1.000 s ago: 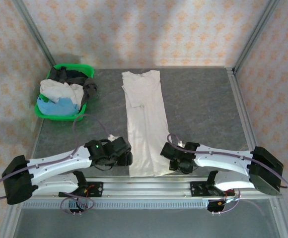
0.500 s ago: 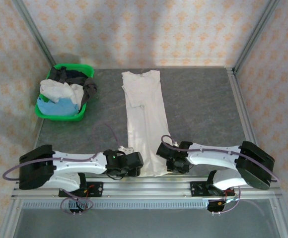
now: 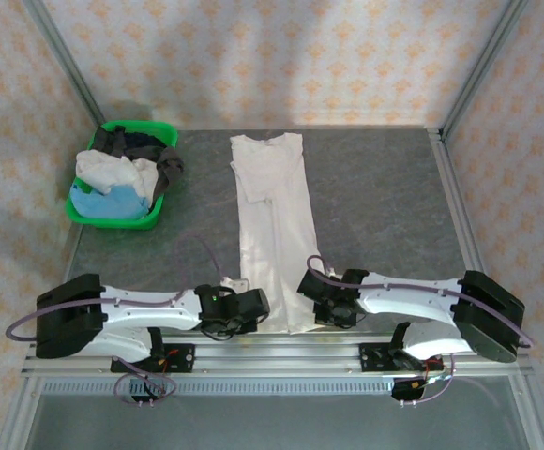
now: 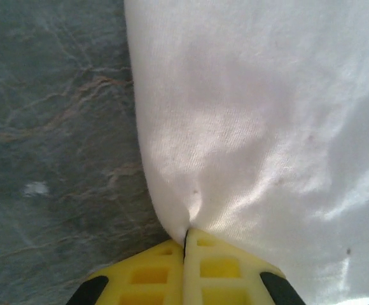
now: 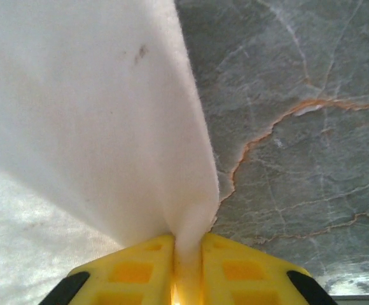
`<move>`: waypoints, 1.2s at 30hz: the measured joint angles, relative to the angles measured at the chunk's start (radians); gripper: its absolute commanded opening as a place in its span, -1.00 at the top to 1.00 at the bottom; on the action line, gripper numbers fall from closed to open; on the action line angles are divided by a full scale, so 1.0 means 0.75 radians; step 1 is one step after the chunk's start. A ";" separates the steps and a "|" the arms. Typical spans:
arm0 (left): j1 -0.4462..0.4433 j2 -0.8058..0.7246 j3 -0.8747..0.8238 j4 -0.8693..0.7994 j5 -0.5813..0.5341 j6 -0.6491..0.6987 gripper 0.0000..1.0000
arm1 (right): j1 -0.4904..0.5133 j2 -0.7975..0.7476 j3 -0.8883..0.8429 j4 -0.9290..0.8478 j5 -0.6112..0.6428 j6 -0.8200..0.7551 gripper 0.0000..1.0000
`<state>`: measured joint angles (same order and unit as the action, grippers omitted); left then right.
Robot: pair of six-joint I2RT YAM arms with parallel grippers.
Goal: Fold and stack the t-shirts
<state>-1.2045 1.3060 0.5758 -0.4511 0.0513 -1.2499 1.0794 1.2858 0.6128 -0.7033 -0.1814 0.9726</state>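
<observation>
Narrow-folded white shirt [image 3: 274,225] lying lengthwise mid-table [image 3: 385,206]. Closed left gripper [image 4: 186,236] pinching its near left hem corner, closed right gripper [image 5: 187,244] pinching near right corner. Best handling: raising both corners level and together, carrying hem toward collar, avoiding skew.
</observation>
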 measured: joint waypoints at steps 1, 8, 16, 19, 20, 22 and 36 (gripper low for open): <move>0.000 -0.018 -0.009 0.013 -0.001 -0.006 1.00 | -0.001 -0.007 0.004 -0.009 0.002 -0.007 0.91; 0.091 -0.226 0.014 -0.037 -0.022 0.004 1.00 | -0.072 -0.057 0.136 -0.116 0.046 -0.061 1.00; 0.543 -0.255 0.224 -0.135 -0.013 0.225 1.00 | -0.319 0.070 0.502 -0.157 0.183 -0.291 1.00; 0.669 -0.086 0.358 -0.137 0.022 0.345 1.00 | -0.398 0.246 0.678 -0.151 0.210 -0.402 1.00; 0.701 -0.016 0.406 -0.137 0.035 0.386 1.00 | -0.423 0.310 0.741 -0.147 0.214 -0.439 1.00; 0.753 0.101 0.488 -0.138 0.068 0.454 1.00 | -0.470 0.424 0.857 -0.145 0.220 -0.499 1.00; 1.051 0.653 0.948 -0.186 0.278 0.773 1.00 | -0.731 0.939 1.364 -0.159 0.133 -0.756 1.00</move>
<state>-0.4164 1.7954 1.2869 -0.5903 0.2600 -0.6701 0.5312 1.9900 1.6356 -0.8227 -0.0818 0.4053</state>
